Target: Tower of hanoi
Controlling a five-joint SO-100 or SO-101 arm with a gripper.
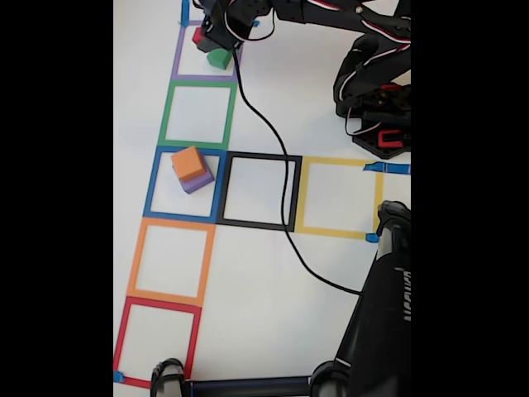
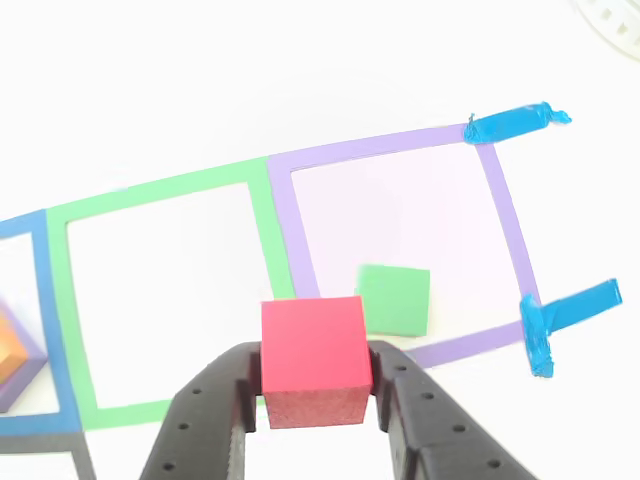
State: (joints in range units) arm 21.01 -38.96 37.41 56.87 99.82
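My gripper (image 2: 314,385) is shut on the small red block (image 2: 312,358) and holds it above the table. In the fixed view the gripper (image 1: 205,37) hangs at the top, over the purple tape square, with the red block (image 1: 197,35) just showing. The green block (image 2: 394,299) lies inside the purple tape square (image 2: 500,210), just right of the red block; the fixed view shows the green block (image 1: 219,58) below the gripper. The orange block (image 1: 188,162) sits stacked on the purple block (image 1: 198,182) inside the blue tape square (image 1: 152,184); the orange block (image 2: 8,350) peeks in at the left edge.
A column of tape squares runs down the fixed view: purple, green (image 1: 168,116), blue, orange (image 1: 136,256), red (image 1: 121,339); black (image 1: 293,190) and yellow (image 1: 339,162) lie to the right. The arm's base (image 1: 376,91) and a black cable (image 1: 273,149) cross the sheet. A dark stand (image 1: 380,322) fills the lower right.
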